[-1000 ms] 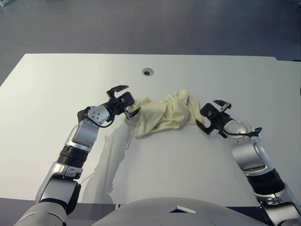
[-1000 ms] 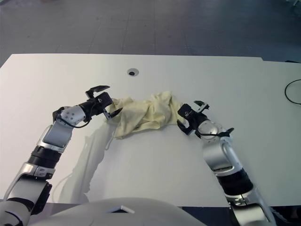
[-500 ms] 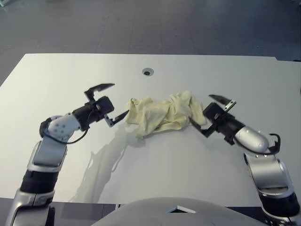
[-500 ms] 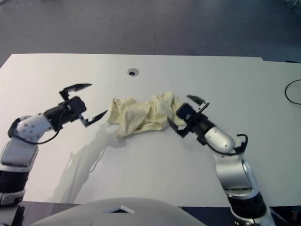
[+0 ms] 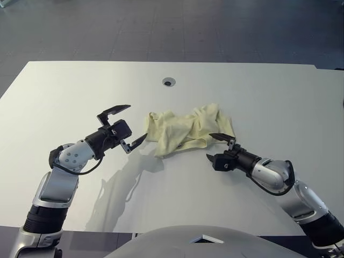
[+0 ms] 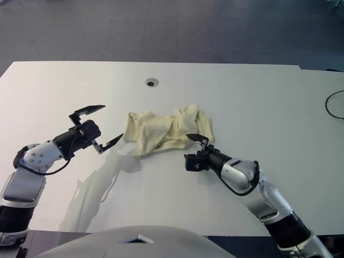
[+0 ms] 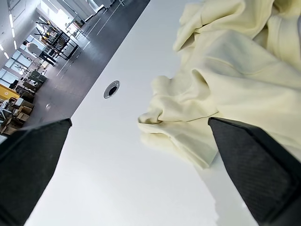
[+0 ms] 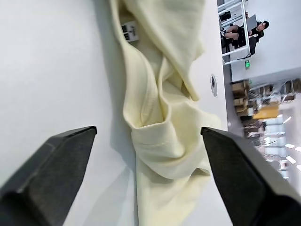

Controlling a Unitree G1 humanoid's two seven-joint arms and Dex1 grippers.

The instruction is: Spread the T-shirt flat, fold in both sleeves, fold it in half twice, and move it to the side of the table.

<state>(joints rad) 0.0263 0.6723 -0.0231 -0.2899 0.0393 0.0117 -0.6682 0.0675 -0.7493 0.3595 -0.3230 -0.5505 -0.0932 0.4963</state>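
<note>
One crumpled T-shirt [image 5: 185, 130] on one table [image 5: 258, 91], near two wide, empty tools: left tool [image 5: 134, 121], right tool [image 5: 210, 145].

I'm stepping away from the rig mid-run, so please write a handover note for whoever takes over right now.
Left gripper: open, empty, just off the T-shirt's left edge.
Right gripper: open, empty, by the shirt's near right edge.
T-shirt: a crumpled heap in the middle of the table, not spread.
Done: nothing yet.
To do: spread it flat, fold in both sleeves, halve it twice, move it to the table's side.
</note>
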